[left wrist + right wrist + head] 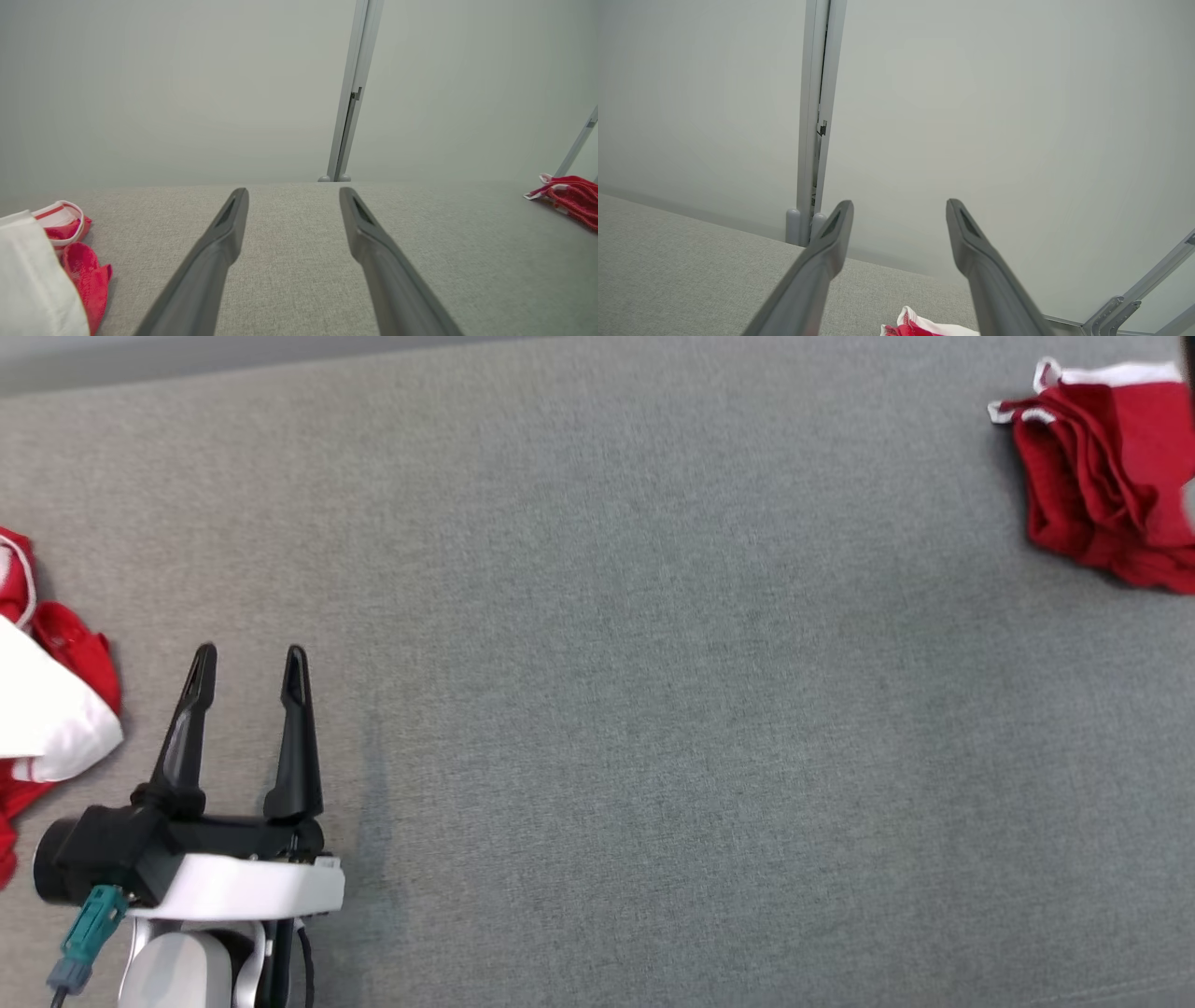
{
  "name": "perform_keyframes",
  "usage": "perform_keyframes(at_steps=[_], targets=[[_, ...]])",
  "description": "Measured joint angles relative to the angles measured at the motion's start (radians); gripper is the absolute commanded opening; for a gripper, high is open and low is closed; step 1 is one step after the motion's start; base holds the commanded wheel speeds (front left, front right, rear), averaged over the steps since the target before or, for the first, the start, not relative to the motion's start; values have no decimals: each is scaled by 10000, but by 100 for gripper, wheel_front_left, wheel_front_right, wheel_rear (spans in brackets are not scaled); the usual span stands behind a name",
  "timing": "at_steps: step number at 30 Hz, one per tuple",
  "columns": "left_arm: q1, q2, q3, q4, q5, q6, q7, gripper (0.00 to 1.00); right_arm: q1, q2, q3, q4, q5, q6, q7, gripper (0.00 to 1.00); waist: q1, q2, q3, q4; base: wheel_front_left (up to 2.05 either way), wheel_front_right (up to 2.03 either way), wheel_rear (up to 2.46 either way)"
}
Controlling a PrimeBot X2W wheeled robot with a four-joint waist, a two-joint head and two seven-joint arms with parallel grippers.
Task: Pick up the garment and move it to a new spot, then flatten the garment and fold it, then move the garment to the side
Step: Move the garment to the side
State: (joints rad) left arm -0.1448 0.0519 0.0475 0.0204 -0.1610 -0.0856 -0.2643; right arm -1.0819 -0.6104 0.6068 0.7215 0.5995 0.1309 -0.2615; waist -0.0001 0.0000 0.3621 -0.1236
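So the folded red garment [1102, 476] sits way over at the far right of the grey table [607, 709], which looks like the "to the side" spot, so I'd guess the job is basically wrapped. The right gripper [900, 207] hangs well above the table with its fingers spread wide and nothing between them. The left gripper [250, 658] is well apart from the garment, off toward the robot's left and nearer the body, also wide open and empty. Beyond it, even farther from the garment, there's a rumpled red and white pile [51, 709]. What could go wrong: the fold looks kinda loose, with layers fanned out at the edge. If a right finger dips or drags while backing off, it could hook the white trim and pop the fold open. The garment also seems close to the table's edge, so a nudge might slide it over. Hard to judge much, though. The head view chops the garment off at the right, the right wrist view catches just a sliver of it [920, 329], and the pile is cut off too, so I can't tell how many pieces it is.
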Motion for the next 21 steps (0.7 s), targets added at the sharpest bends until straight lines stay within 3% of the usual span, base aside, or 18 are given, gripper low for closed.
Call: perform_keyframes(at_steps=[5,21], targets=[[380,-12,197,234,-157,17,2,100,1802,637,-1363,-1174,-527,0,-2,100,0,0,-696,237,0,0,0],[807,-25,163,1034,-472,27,2,100,7110,2337,-3967,-3829,-1714,0,-4,100,0,0,-2350,1133,0,0,0]])
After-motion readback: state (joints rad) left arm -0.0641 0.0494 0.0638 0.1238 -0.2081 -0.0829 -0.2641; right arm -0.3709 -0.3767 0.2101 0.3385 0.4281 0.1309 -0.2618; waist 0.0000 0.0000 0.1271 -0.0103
